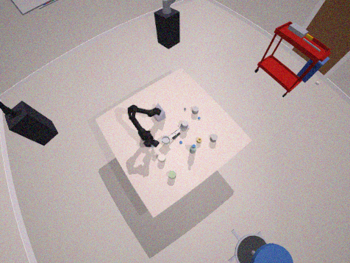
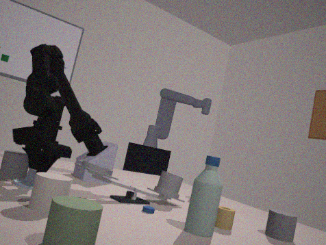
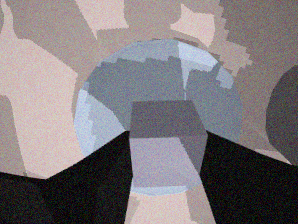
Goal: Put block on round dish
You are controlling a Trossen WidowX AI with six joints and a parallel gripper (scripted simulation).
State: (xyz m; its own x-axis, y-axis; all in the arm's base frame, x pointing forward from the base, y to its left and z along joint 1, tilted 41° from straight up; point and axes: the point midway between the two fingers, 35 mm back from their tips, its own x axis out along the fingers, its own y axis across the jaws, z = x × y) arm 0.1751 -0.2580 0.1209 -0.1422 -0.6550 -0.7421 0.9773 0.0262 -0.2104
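Wrist view: block (image 3: pixel 165 145) inside tool (image 3: pixel 166 162).

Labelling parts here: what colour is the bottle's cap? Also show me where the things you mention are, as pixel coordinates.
Blue; the cap (image 1: pixel 193 146) (image 2: pixel 213 161) shows best in the exterior view.

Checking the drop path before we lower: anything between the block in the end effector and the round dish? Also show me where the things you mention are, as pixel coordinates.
Nothing visible. In the wrist view, the block (image 3: pixel 165 162) (image 2: pixel 31 175), gripped by the end effector (image 1: pixel 148 143) (image 2: pixel 35 168) (image 3: pixel 164 139), overlaps the round dish (image 3: pixel 160 82) (image 2: pixel 20 183) directly. A dark grey object (image 3: pixel 285 115) stands beside the dish, outside its rim.
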